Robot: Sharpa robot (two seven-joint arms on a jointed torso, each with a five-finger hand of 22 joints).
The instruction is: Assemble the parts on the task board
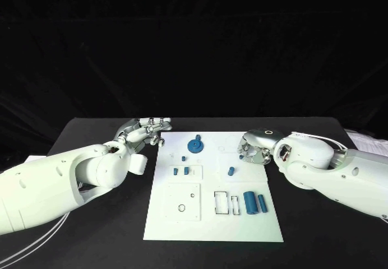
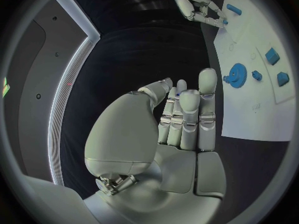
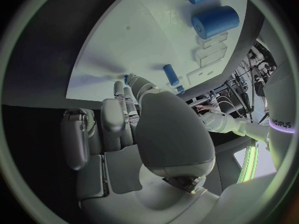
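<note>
The white task board (image 1: 214, 221) lies mid-table. On it are a blue gear (image 1: 195, 145), small blue pegs (image 1: 175, 171) (image 1: 231, 171) and two blue cylinders (image 1: 250, 202). My left hand (image 1: 149, 131) hovers off the board's far left corner. Its fingers are straight and together (image 2: 187, 114), and the thumb pinches nothing. My right hand (image 1: 254, 148) is at the board's far right edge, fingers curled down. A small blue part (image 3: 126, 78) shows at its fingertips and seems pinched there. The left wrist view shows that hand (image 2: 196, 7) low over the board.
Black table (image 1: 97, 134) surrounds the board. White recessed plates and slots (image 1: 184, 202) fill the board's near half. White cables (image 1: 36, 246) trail by my left arm, and papers (image 1: 364, 140) lie at the table's far right.
</note>
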